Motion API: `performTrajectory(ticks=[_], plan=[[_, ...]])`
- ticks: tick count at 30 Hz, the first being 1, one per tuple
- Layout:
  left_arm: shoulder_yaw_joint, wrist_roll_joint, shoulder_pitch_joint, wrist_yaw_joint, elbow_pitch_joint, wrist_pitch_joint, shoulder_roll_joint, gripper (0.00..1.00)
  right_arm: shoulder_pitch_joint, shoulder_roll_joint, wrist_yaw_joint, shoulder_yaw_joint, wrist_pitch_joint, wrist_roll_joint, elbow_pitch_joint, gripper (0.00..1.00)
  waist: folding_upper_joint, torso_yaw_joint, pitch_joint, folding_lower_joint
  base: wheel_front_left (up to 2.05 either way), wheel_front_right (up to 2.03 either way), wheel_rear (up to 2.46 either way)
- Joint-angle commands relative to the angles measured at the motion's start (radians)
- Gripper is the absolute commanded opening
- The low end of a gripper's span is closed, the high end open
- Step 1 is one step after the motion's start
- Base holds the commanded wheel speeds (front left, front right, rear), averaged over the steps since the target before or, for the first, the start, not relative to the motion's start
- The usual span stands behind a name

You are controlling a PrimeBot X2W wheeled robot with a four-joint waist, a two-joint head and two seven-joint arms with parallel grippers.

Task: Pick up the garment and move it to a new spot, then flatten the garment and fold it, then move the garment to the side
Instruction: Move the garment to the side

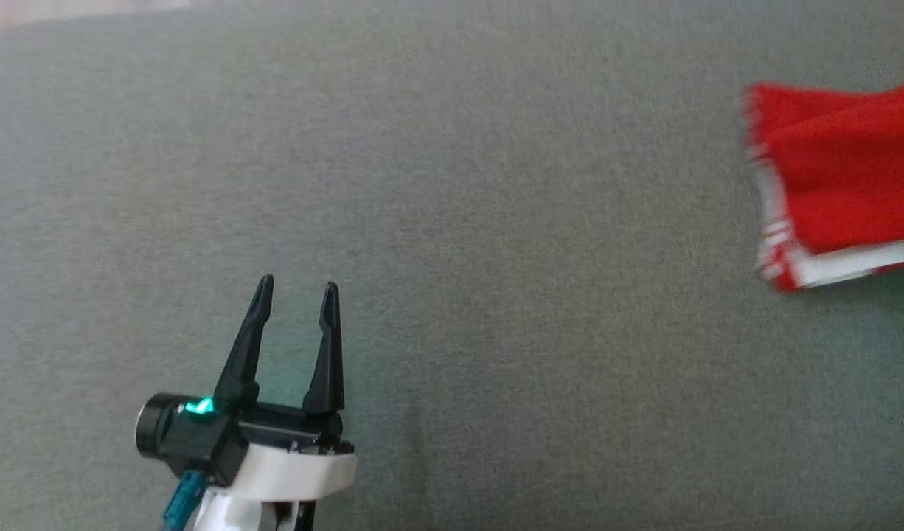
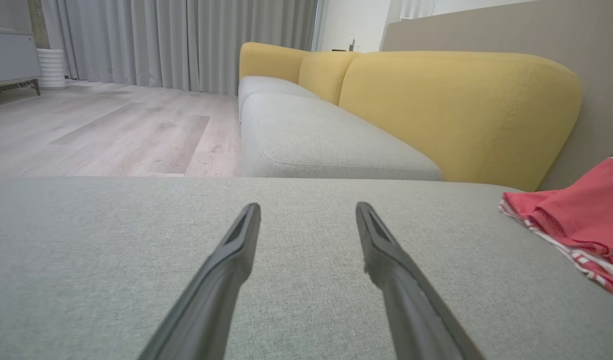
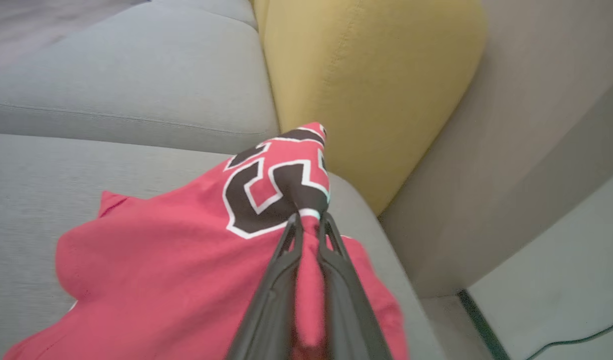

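Observation:
The garment (image 1: pixel 843 177) is a red jersey with white trim and black-and-white lettering, lying at the right edge of the head view on the grey cushion (image 1: pixel 452 221). In the right wrist view my right gripper (image 3: pixel 309 217) is shut on a pinched fold of the garment (image 3: pixel 186 250) and lifts it into a peak. My left gripper (image 1: pixel 297 291) hovers open over bare cushion at the lower left, far from the cloth. The left wrist view shows its spread fingers (image 2: pixel 236 250) and the garment (image 2: pixel 581 215) at the far right.
A yellow backrest (image 3: pixel 371 75) stands just behind the garment, with a beige wall panel (image 3: pixel 536 125) beside it. More grey seat cushions (image 2: pixel 316 140) and wooden floor (image 2: pixel 111 130) lie beyond the cushion's far edge.

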Motion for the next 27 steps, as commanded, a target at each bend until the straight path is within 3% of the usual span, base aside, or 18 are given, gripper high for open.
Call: performTrajectory(ticks=[1,2,3,4,7,11,14,18,24,27], plan=[[0.031,0.002,-0.03,-0.002,-0.029,-0.008,-0.004,1.0,0.033,-0.061,-0.001,-0.043,0.029,-0.019,-0.068,0.0,0.0,-0.026,0.039,-0.0001,0.0,0.0,0.0],[0.03,0.002,-0.037,-0.004,-0.028,-0.008,-0.004,1.0,0.046,-0.072,-0.001,-0.08,0.049,-0.025,-0.093,0.0,0.0,-0.029,0.047,-0.0001,0.0,0.0,0.0],[0.03,0.001,-0.042,-0.006,-0.025,-0.008,-0.004,1.0,0.056,-0.078,-0.001,-0.119,0.069,-0.038,-0.115,0.37,0.0,-0.031,0.054,-0.0001,0.0,0.0,0.0],[0.03,0.001,-0.048,-0.008,-0.022,-0.008,-0.004,1.0,0.063,-0.085,-0.001,-0.156,0.076,-0.067,-0.141,1.0,0.0,-0.033,0.059,-0.0001,0.0,0.0,0.0],[0.031,0.001,-0.058,-0.012,-0.015,-0.008,-0.004,1.0,0.069,-0.071,-0.001,-0.203,0.064,-0.131,-0.198,1.0,0.0,-0.036,0.064,-0.0001,0.0,0.0,0.0],[0.04,0.003,-0.067,-0.019,0.002,-0.008,-0.004,1.0,0.065,0.048,-0.001,-0.202,-0.018,-0.225,-0.278,1.0,0.0,-0.045,0.035,-0.0001,0.0,0.0,0.0],[0.043,0.003,-0.06,-0.02,0.009,-0.008,-0.004,1.0,0.093,0.168,-0.001,-0.123,-0.091,-0.257,-0.287,1.0,0.0,-0.048,-0.008,-0.0001,0.0,0.0,0.0],[0.046,-0.01,-0.035,-0.012,0.022,-0.008,-0.004,1.0,0.157,0.292,-0.001,0.035,-0.216,-0.207,-0.22,1.0,0.0,-0.036,-0.077,-0.0001,0.0,0.0,0.0],[0.057,-0.024,0.015,0.039,0.047,-0.008,-0.004,1.0,0.232,0.421,-0.001,0.196,-0.325,-0.13,-0.103,1.0,0.0,0.005,-0.185,-0.0001,0.0,0.0,0.0],[0.067,-0.022,0.043,0.072,0.025,-0.008,-0.004,1.0,0.266,0.453,-0.001,0.273,-0.327,-0.078,-0.19,1.0,0.0,0.02,-0.223,-0.0001,0.0,0.0,0.0]])
